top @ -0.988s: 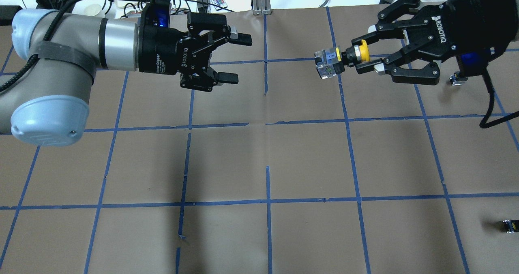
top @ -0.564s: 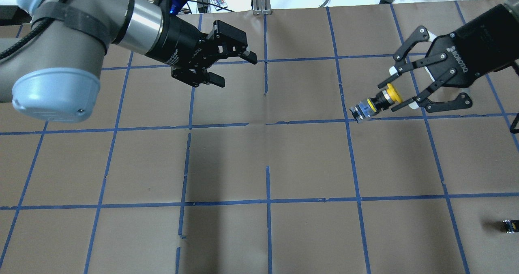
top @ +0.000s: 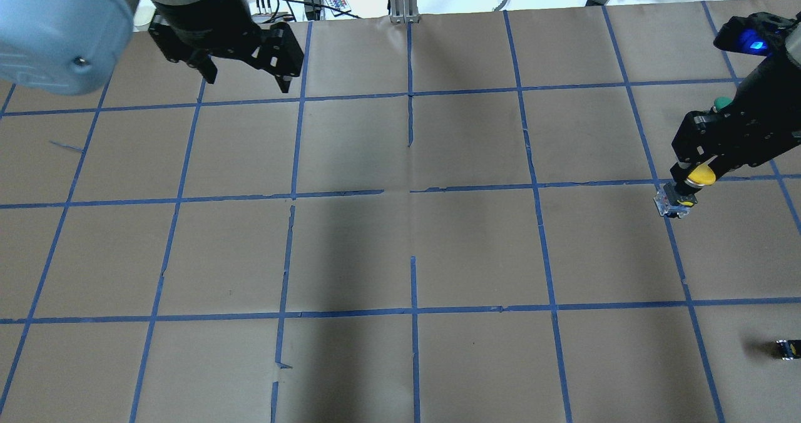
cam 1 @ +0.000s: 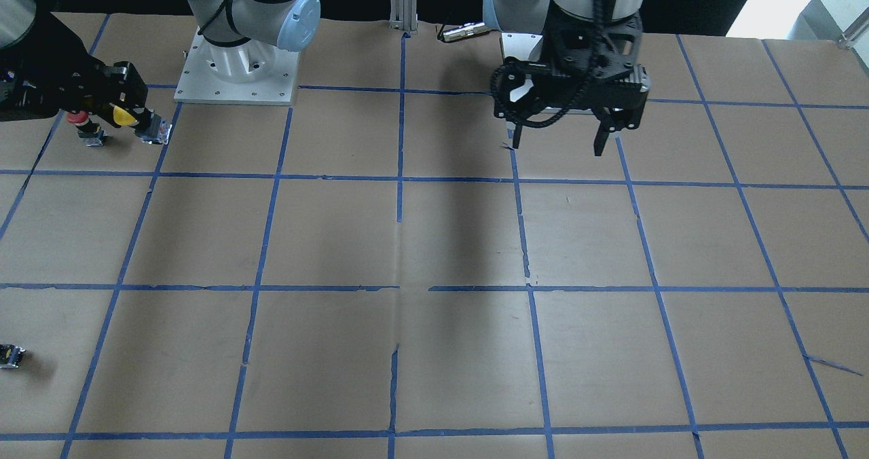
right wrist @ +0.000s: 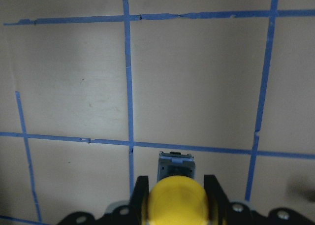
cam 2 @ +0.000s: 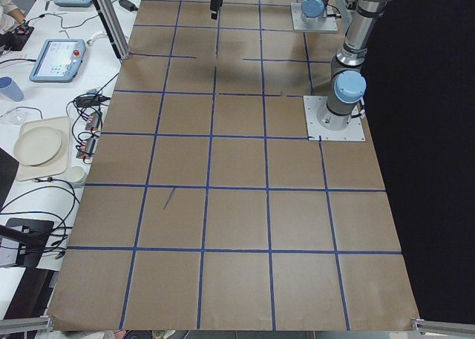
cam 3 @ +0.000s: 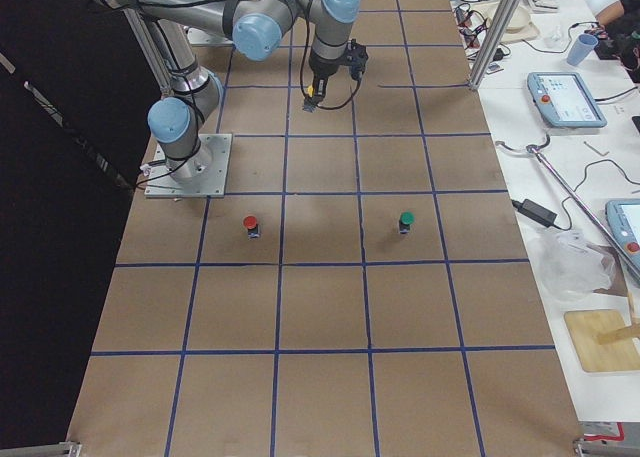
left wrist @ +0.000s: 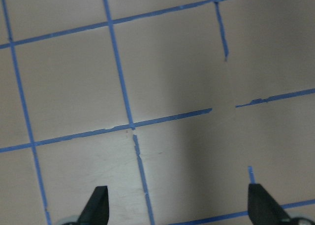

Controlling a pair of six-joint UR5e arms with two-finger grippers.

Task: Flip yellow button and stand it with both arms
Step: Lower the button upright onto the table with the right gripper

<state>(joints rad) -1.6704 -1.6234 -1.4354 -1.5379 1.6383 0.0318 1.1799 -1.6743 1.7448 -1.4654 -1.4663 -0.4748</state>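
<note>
At the overhead view's right edge the right tool (top: 691,179) is pinching the yellow button (top: 673,203) by its cap, base down well above the worktop (top: 438,254), a light, stiff, probably slippery thing better gripped on its black body, while the left tool (top: 247,80) is hanging spread wide and empty upper left.
</note>
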